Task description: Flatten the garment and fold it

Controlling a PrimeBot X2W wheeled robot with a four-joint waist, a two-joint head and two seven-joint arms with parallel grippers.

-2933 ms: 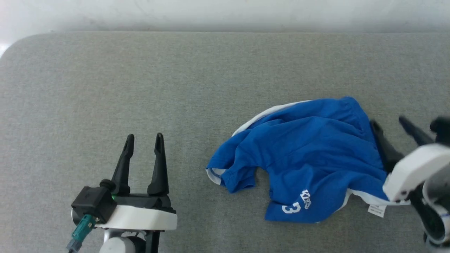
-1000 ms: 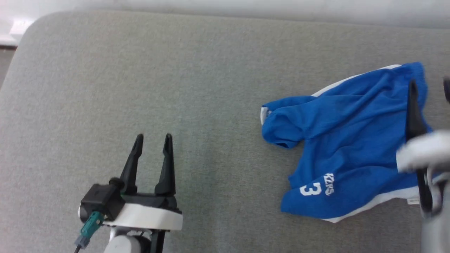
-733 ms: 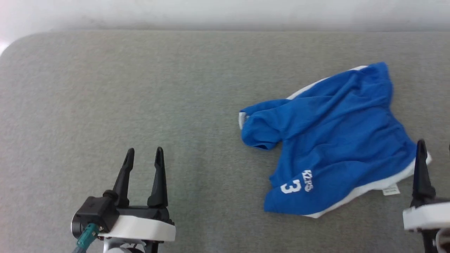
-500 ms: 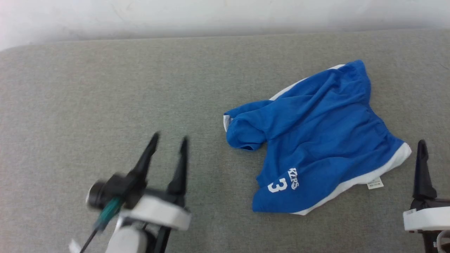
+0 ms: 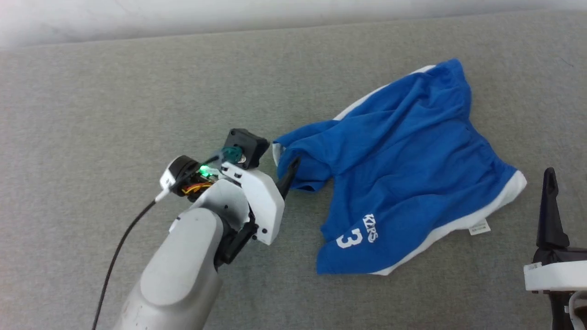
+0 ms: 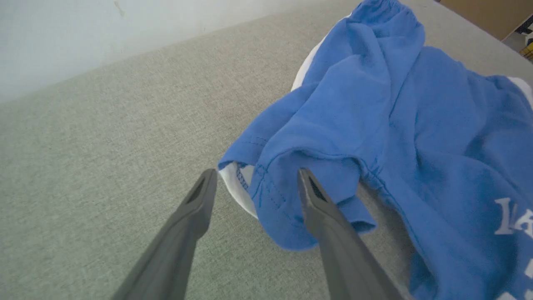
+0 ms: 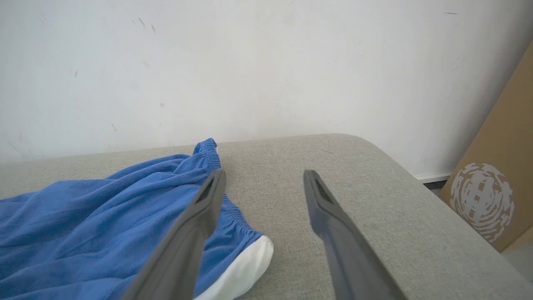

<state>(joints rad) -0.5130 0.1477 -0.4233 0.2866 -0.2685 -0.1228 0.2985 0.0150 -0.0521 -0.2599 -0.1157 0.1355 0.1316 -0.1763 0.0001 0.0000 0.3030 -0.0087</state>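
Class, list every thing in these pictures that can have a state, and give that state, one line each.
shorts: crumpled, unfolded, lying on the grey cushion.
left pincer: open, tips either side of a leg hem, gripping nothing.
right pincer: open, empty, beside the waistband end.
tag: lying flat on the cushion at the white edge.

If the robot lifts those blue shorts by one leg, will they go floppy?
Probably floppy: the shorts lie rumpled in soft folds. Likely light, since the cloth looks thin. Pushed on that rough grey pad, they'd probably bunch up, not slide.
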